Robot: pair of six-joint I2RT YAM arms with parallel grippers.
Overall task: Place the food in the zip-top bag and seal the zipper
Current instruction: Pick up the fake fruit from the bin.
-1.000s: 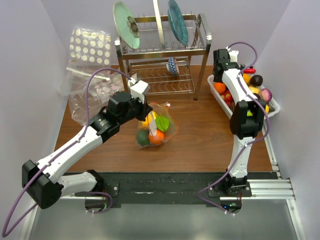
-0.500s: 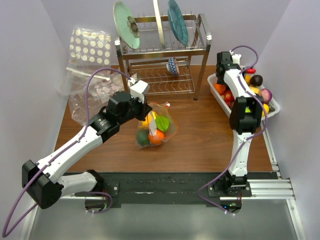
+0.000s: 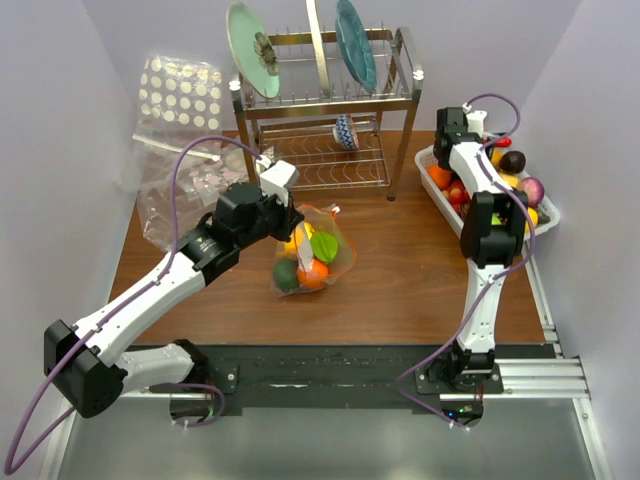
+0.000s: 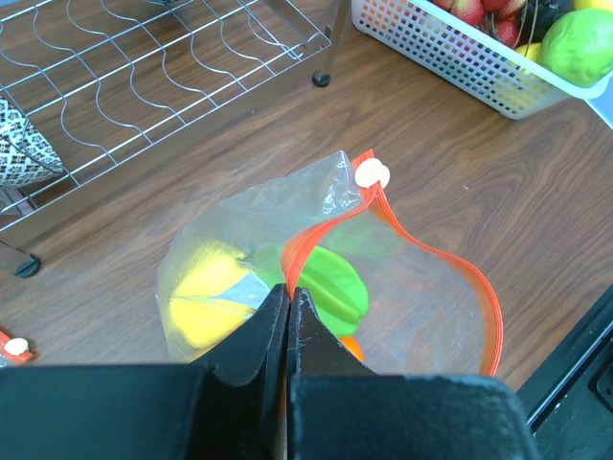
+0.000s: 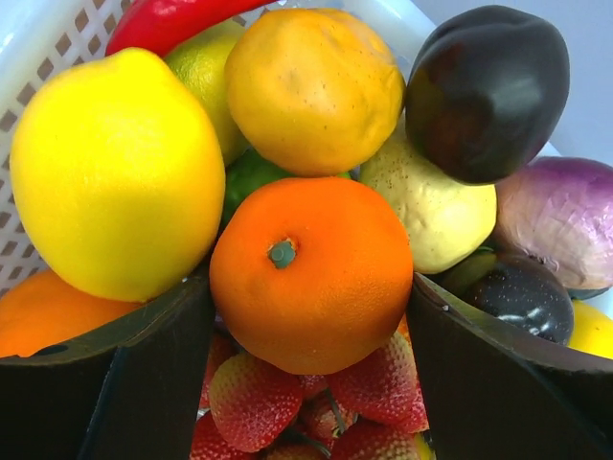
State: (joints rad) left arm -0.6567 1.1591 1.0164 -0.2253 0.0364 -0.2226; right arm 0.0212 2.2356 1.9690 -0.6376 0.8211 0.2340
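Left gripper pinched tight on the thin orange-red zipper of the crinkly clear zip-top bag. Right gripper jaws straddle a glossy round orange; can't tell if they grip it.

a brown wooden desk carries a metal dish rack at the back. three plates stand upright in its top tier: a pale green one, a thin one seen edge-on and a teal one. a small patterned bowl lies on its side on the lower wire shelf. at the left lean a large clear bag with white dots and a speckled clear pouch. a white perforated basket sits at the right edge.
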